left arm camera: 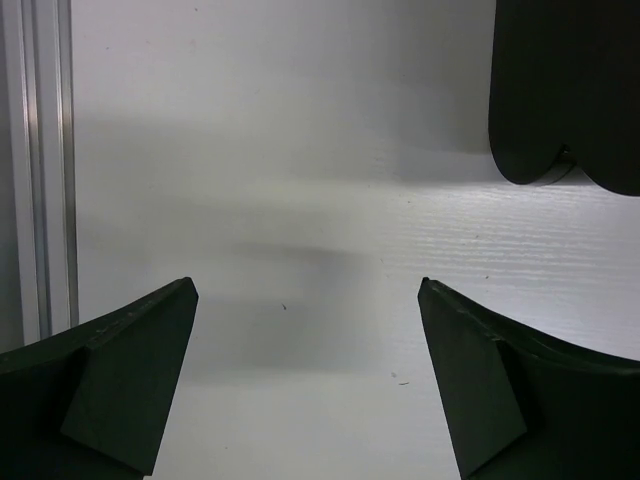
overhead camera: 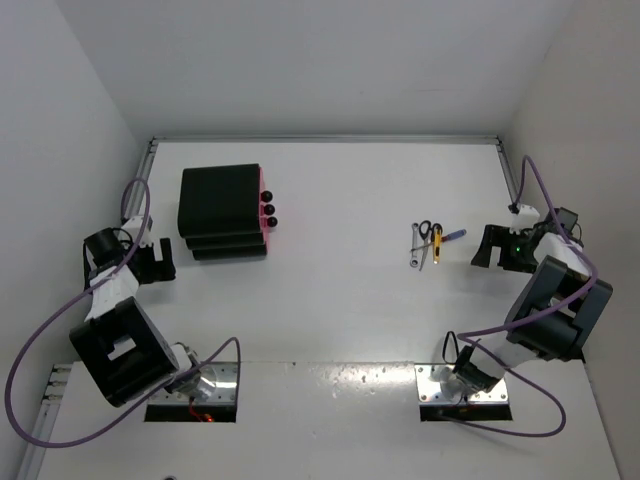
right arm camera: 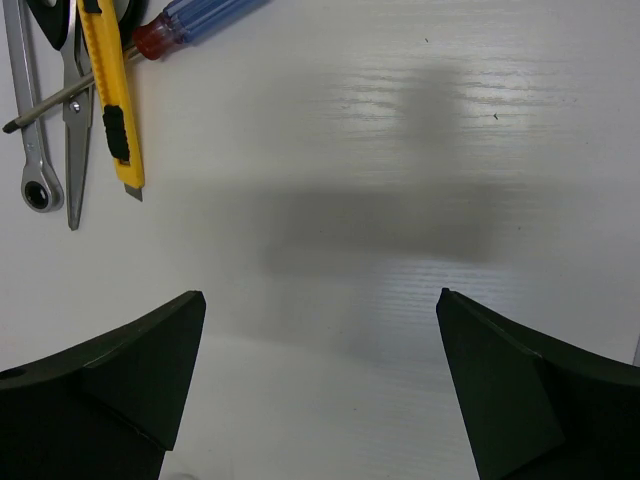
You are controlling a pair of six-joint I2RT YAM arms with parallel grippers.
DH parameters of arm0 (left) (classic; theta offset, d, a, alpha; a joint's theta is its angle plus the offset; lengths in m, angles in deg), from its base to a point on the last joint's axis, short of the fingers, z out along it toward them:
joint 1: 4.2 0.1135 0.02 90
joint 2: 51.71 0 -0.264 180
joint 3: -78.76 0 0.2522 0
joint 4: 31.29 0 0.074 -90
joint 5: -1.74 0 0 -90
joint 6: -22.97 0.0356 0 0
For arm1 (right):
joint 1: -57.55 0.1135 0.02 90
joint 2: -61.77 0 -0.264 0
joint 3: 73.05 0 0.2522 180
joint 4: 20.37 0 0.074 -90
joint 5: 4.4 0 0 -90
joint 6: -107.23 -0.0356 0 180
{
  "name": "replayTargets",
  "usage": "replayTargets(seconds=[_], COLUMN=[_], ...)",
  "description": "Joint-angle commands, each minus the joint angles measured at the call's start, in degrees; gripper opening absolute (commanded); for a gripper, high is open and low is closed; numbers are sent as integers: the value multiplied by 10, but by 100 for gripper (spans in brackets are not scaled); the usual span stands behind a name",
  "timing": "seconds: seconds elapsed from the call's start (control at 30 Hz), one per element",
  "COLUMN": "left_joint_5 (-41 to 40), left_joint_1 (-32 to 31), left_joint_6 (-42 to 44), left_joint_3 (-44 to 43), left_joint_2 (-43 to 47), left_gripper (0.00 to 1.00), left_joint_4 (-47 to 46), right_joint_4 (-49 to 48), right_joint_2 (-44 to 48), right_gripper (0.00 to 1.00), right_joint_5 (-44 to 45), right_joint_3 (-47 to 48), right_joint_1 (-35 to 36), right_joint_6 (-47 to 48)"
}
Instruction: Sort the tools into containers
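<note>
Pink drawers front the black unit at far left, knobs facing right. The tools are bunched at the right: scissors, wrench, cutter and screwdriver (its shaft crosses the others). The right gripper sits just beside them with its jaws wide apart, holding nothing. The left gripper is the same, just left of the unit. A wide stretch of table separates unit and tools, and the walls are close on both sides.

scissors 1 | wrench 1 | cutter 1 | screwdriver 1 | drawers 3 | knobs 3
</note>
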Motion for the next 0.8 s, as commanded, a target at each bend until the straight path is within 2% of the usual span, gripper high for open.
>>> replayTargets(seconds=[0.0, 0.23, 0.37, 0.5, 0.57, 0.67, 0.7, 0.77], left_joint_5=[13, 18, 27, 75, 132, 237, 255, 255], left_joint_1=[11, 54, 54, 54, 54, 54, 54, 15], left_joint_6=[9, -13, -19, -24, -29, -12, -4, -4], left_joint_3=[2, -24, -86, -183, -223, -288, -313, -328], left_joint_2=[13, 83, 123, 118, 109, 102, 97, 97], left_gripper=[100, 100, 100, 95, 92, 89, 87, 84], left_joint_4=[-22, -27, -12, 41, 88, 149, 162, 179], right_joint_4=[-6, 0, 27, 46, 51, 45, 37, 18], right_joint_2=[2, 15, 37, 65, 72, 65, 60, 46], right_gripper=[99, 99, 99, 96, 95, 95, 95, 92], right_joint_5=[-17, -44, -82, -164, -191, -218, -230, -248], right_joint_3=[3, 3, 30, 54, 75, 105, 114, 138], right_joint_1=[-4, -4, 4, 21, 43, 96, 130, 164], right_joint_6=[12, 12, 17, -18, -45, -106, -122, -181])
